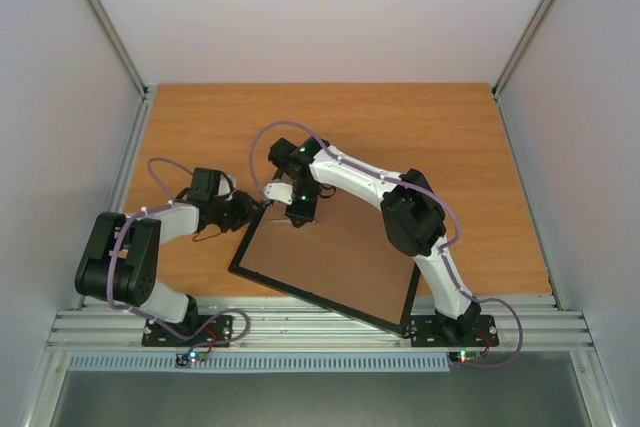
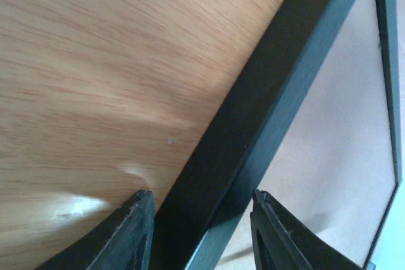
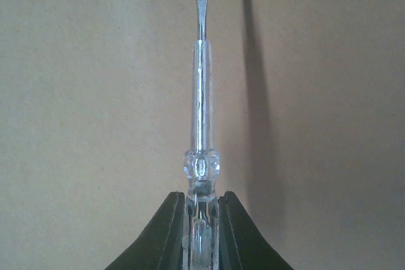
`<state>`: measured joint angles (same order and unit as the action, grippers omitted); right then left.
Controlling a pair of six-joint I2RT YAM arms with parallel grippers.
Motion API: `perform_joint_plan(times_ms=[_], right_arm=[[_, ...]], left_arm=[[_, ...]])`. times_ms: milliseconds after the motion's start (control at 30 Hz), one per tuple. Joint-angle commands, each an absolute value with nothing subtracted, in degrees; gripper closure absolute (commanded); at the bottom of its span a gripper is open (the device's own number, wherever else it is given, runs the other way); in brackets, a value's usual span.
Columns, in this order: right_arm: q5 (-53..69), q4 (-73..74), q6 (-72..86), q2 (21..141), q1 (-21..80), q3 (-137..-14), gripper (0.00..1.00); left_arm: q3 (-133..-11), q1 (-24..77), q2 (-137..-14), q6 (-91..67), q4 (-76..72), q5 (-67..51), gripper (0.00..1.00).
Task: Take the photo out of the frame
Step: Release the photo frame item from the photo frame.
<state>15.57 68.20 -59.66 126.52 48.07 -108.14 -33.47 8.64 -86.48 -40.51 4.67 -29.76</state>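
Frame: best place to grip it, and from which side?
Its left black rail, from above, with the left gripper straddling it. The frame lies flat, back up, so that narrow rail looks like the only pinchable part.

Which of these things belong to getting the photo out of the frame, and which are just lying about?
Part of the job: the frame, lying back up; its brown backing board; the screwdriver gripped in the right claw; the left claw astride the frame's edge; the photo, hidden from view.
Just there: only the wooden table underneath.
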Motion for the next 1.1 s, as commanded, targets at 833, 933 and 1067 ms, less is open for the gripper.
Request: perform_joint_plan(times_ms=[833, 933, 1067], right_arm=[[19.37, 75.74, -52.3, 135.4, 50.22, -118.08, 0.99], [19.17, 76.05, -52.29, 135.62, 50.7, -118.2, 0.99], [18.89, 76.12, -51.84, 136.52, 51.13, -118.82, 0.99]], left_arm=[[-26.29, 6.15, -79.98, -41.15, 7.19, -27.49, 0.66], [-25.99, 6.15, -79.88, -41.02, 7.04, -28.04, 0.66], [-25.49, 6.22, -79.78, -41.37, 6.51, -28.68, 0.67]])
